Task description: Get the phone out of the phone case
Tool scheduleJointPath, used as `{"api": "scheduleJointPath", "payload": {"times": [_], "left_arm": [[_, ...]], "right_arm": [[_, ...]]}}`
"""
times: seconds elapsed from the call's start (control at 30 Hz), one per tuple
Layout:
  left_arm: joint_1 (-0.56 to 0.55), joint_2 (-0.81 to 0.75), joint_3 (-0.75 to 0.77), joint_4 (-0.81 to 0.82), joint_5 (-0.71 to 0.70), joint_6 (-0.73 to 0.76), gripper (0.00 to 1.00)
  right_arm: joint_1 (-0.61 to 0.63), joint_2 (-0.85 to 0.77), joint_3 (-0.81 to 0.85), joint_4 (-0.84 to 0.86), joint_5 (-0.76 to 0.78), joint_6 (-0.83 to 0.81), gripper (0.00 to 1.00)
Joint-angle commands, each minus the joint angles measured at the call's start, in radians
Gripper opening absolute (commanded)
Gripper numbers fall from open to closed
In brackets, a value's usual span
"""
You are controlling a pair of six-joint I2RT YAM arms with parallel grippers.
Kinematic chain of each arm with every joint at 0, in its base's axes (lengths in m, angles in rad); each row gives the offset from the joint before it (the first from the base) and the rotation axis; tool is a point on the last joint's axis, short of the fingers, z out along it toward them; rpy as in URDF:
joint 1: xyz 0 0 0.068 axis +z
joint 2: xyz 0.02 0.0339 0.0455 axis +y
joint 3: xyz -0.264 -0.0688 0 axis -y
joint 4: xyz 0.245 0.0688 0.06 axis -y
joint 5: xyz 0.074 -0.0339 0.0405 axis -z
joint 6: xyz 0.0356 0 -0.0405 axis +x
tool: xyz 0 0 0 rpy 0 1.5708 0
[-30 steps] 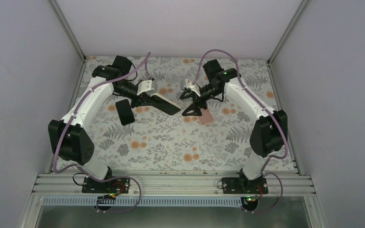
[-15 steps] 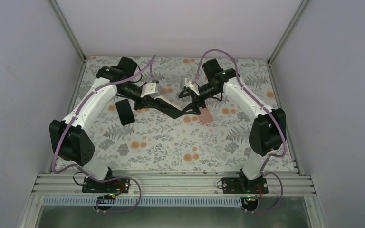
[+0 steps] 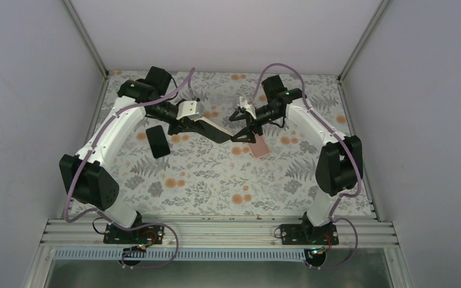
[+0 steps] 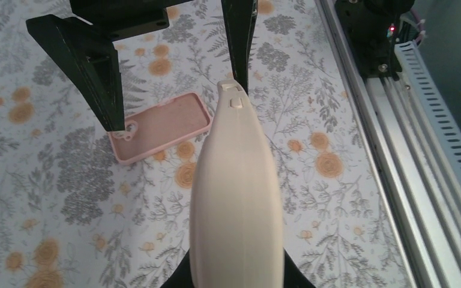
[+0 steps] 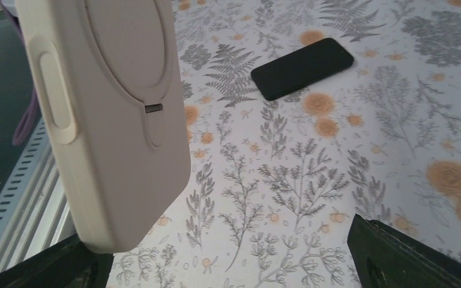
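Observation:
My left gripper [image 3: 199, 125] is shut on a cream phone case [image 3: 211, 127], held above the table with its free end pointing right. The phone in it shows as a dark face over most of the case in the top view. In the left wrist view the case [image 4: 237, 198] stands edge-on, hiding my left gripper [image 4: 237, 267]. My right gripper [image 3: 242, 133] is open, the tip of one finger at the case's free end. In the right wrist view the case's back [image 5: 108, 114] sits close to the left finger of my right gripper [image 5: 228, 264].
An empty pink case [image 3: 259, 147] lies on the floral table just under the right gripper, open side up [image 4: 162, 126]. A bare black phone [image 3: 157, 141] lies flat at the left [image 5: 303, 68]. The metal rail [image 4: 396, 150] runs along the near edge.
The left arm still holds the cream case out to the right. The open right gripper has come up to meet it, and the case's end now sits at the tip of one finger.

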Motion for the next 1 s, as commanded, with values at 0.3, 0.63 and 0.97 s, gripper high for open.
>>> {"api": "scheduleJointPath", "payload": {"times": [0.3,0.63,0.97], "left_arm": [[-0.15,-0.043,-0.045,-0.102,0.205,0.031,0.02],[-0.194,-0.046,-0.088,-0.104,0.151,0.017,0.02],[-0.197,-0.032,-0.094,-0.104,0.125,0.017,0.02]], "right_arm": [[-0.111,0.187,0.261,0.301,0.215,0.171,1.0],[-0.136,0.249,0.39,0.339,0.374,0.108,1.0],[-0.169,0.248,0.41,0.341,0.405,0.09,1.0]]}}
